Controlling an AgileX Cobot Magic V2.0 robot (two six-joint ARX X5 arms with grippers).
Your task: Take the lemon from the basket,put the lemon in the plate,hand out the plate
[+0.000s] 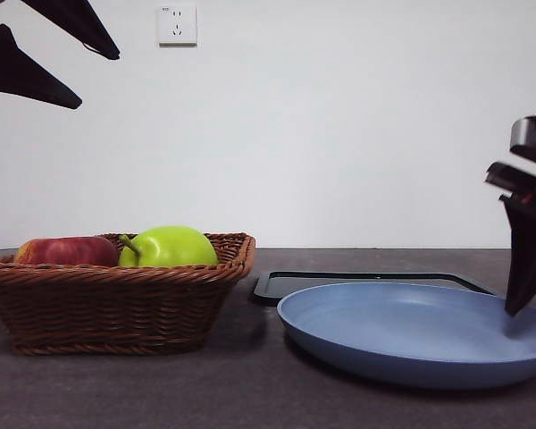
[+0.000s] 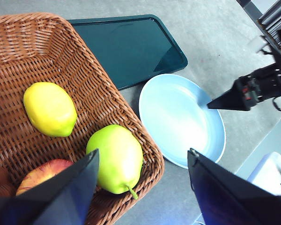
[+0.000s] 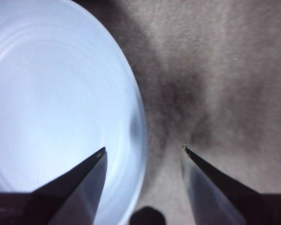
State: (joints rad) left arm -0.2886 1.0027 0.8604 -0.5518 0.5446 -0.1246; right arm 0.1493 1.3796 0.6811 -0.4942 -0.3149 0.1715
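i see the small oval yellow lemon (image 2: 50,108) lying in the brown woven wicker basket (image 2: 47,42), well clear of my left gripper (image 2: 143,161), whose jaws hang spread wide above the basket's near corner, holding nothing. the lemon rests on its side, its long axis slanting across the basket floor, nipple end towards the bright green stemmed fruit (image 2: 116,157) just beside it; a red apple (image 2: 42,174) sits near both. no writing is readable. my right gripper (image 3: 144,151) is spread open, straddling the rim of the wide light blue plastic plate (image 3: 51,93), one jaw over the plate, the other over the grey table (image 3: 225,70). a flat black tray (image 2: 126,47) lies behind.
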